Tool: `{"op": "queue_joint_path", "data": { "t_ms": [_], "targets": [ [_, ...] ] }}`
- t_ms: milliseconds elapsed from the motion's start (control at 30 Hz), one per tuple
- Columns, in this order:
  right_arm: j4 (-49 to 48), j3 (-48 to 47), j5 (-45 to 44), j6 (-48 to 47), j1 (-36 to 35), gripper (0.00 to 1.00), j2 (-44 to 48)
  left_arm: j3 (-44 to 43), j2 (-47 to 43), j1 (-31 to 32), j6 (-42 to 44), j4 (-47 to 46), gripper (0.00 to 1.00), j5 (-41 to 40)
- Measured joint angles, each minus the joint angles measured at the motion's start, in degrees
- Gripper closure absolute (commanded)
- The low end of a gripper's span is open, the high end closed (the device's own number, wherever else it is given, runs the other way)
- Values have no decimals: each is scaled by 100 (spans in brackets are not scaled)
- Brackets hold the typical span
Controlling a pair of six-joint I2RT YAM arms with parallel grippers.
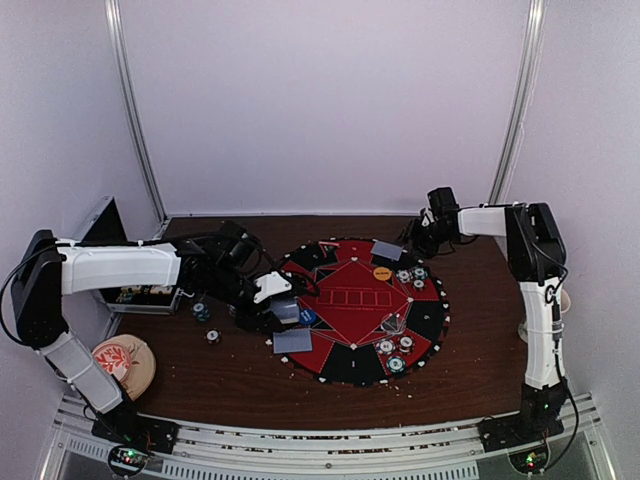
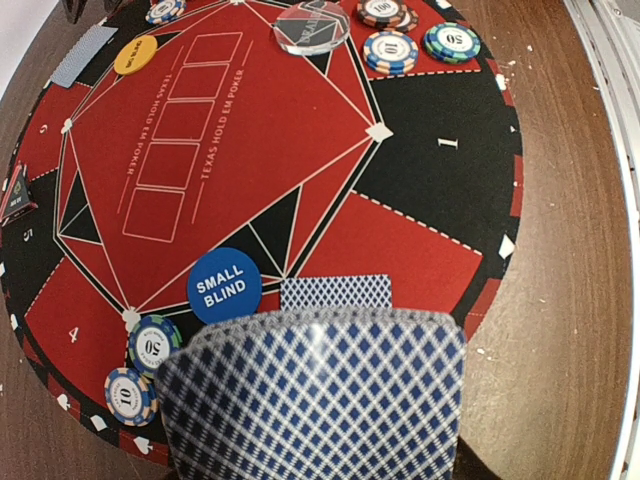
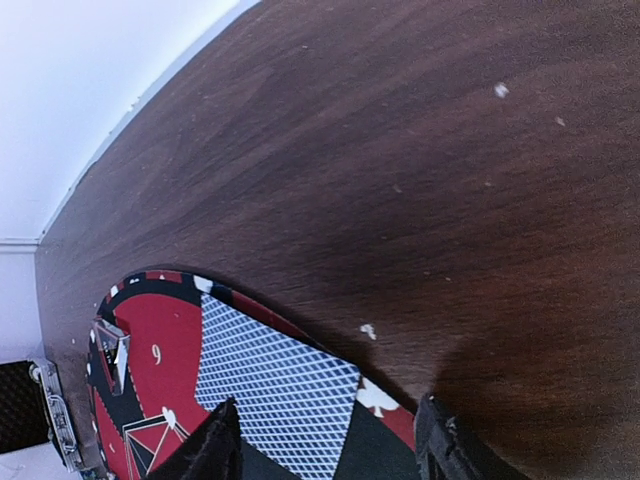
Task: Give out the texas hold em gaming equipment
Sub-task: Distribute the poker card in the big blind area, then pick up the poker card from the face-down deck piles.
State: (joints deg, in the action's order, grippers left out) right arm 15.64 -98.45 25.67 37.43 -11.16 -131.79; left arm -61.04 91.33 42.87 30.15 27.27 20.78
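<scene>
My left gripper (image 1: pixel 283 309) is at the mat's left edge, shut on grey-blue-backed playing cards (image 2: pixel 315 395) that hide its fingers. Just past them a single card (image 2: pixel 335 292) lies on the red-and-black mat (image 2: pixel 400 250), beside the blue "small blind" disc (image 2: pixel 224 284) and two chips (image 2: pixel 155 343). An orange disc (image 2: pixel 135 54), a clear disc (image 2: pixel 311 25) and more chips (image 2: pixel 390 50) lie on the far side. My right gripper (image 3: pixel 325 450) is open, its jaws either side of a face-down card (image 3: pixel 275 395) at the mat's back edge (image 1: pixel 386 250).
Two loose chips (image 1: pixel 201 310) lie on the brown table left of the mat. The open metal case (image 1: pixel 130 292) stands at the far left. A round flower-patterned dish (image 1: pixel 125 365) sits near the left arm's base. A white cup (image 1: pixel 566 300) is behind the right arm.
</scene>
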Motion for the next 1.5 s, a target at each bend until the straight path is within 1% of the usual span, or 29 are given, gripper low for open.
{"op": "queue_joint_path", "data": {
  "t_ms": [100,200,300,400,500,633,800,900,1233,1500],
  "targets": [
    [151,31,-271,-109,0,33,94,0,0,0,0,0,48,-2],
    [151,380,-417,-164,-2,30,498,0,0,0,-2,0,48,-2],
    [48,883,-455,-168,-66,28,1207,0,0,0,0,0,48,0],
    [-319,1445,-450,-155,-234,28,2041,0,0,0,-2,0,48,0],
    [-782,1930,-411,-111,-662,27,2715,0,0,0,-2,0,48,0],
    [-1423,2549,-339,-52,-1635,27,3202,2,0,0,-2,-4,48,2],
    [-2090,3206,-133,155,-2732,27,3250,4,0,0,-2,-7,48,9],
    [-2485,3515,11,337,-3099,27,3244,20,-4,0,-2,-13,48,11],
    [-3880,3921,326,870,-3786,28,2914,50,-105,0,-2,-13,48,22],
    [-4474,3939,522,1134,-3965,29,2413,50,-140,0,-2,-13,48,57]
  ]
}}
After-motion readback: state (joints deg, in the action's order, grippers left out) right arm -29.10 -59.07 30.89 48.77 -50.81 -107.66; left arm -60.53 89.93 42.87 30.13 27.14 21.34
